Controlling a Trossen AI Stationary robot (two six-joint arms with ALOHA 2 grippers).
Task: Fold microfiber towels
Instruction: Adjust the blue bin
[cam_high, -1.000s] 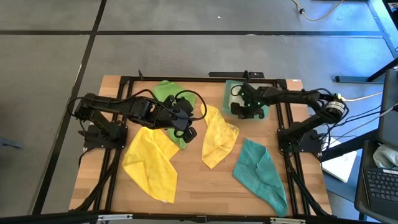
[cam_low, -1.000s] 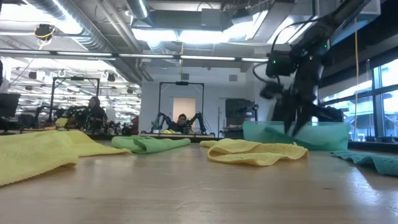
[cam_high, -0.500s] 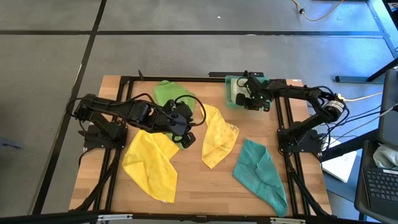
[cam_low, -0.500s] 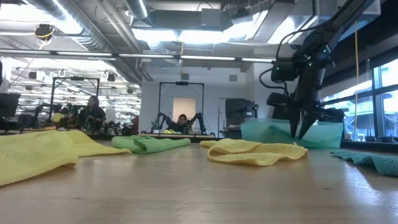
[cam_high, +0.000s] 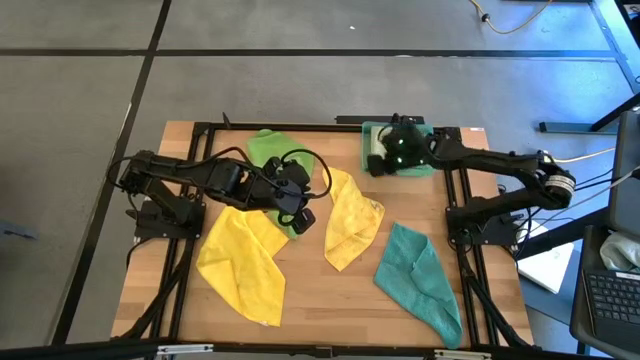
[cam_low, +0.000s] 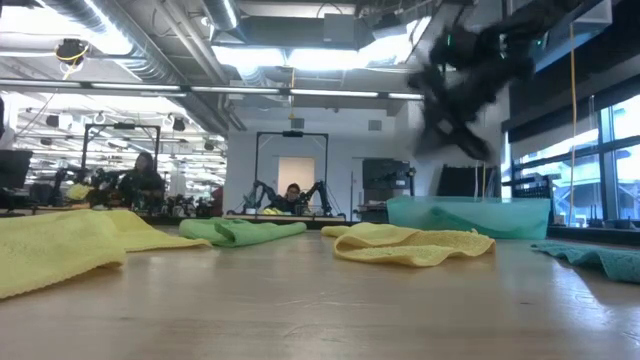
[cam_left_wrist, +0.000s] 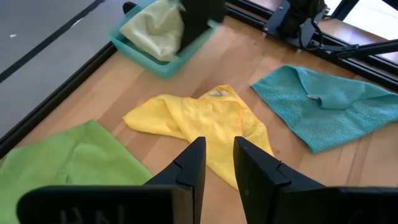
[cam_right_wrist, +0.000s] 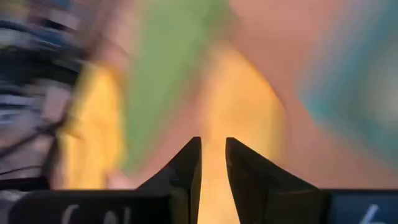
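Note:
Four towels lie flat on the table: a bright green one at the far left, one yellow at the near left, one yellow in the middle, and a teal one at the near right. A pale olive-green towel lies bunched in the teal tray. My left gripper is slightly open and empty. It hovers over the green towel's near edge, and its wrist view faces the middle yellow towel. My right gripper is slightly open, empty and raised above the tray.
The teal tray stands at the far right of the table, against the black frame rail. Bare wood lies along the near edge between the left yellow towel and the teal towel. People and other robot stations show in the room beyond the table.
My right gripper has risen out of the teal tray, well clear above it. It has moved a little toward the far left and tipped from pointing down to a slant. The pale towel stays in the tray. My left arm has barely moved.

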